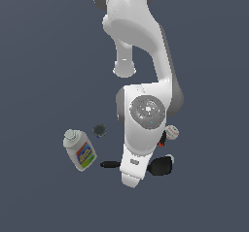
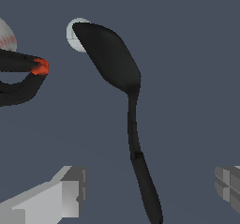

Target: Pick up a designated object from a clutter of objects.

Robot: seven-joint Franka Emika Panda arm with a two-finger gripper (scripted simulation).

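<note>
White bottle (image 1: 80, 151) sits far on the exterior view's left, one dark cap (image 1: 99, 129) next, then one black spatula (image 1: 161, 167) poking out both sides of the arm, one baseball (image 1: 172, 132) rightmost. Only the wrist view shows the clamp (image 2: 22, 76) clearly, the tiny white ball (image 2: 73, 34) behind the blade, and the tool (image 2: 152, 190) spread wide, straddling the spatula's handle.

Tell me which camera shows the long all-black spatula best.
The wrist view: the long all-black spatula shows nearly whole, blade and handle, between the open gripper fingers. In the exterior view the arm hides its middle; only the handle tip and blade show.
</note>
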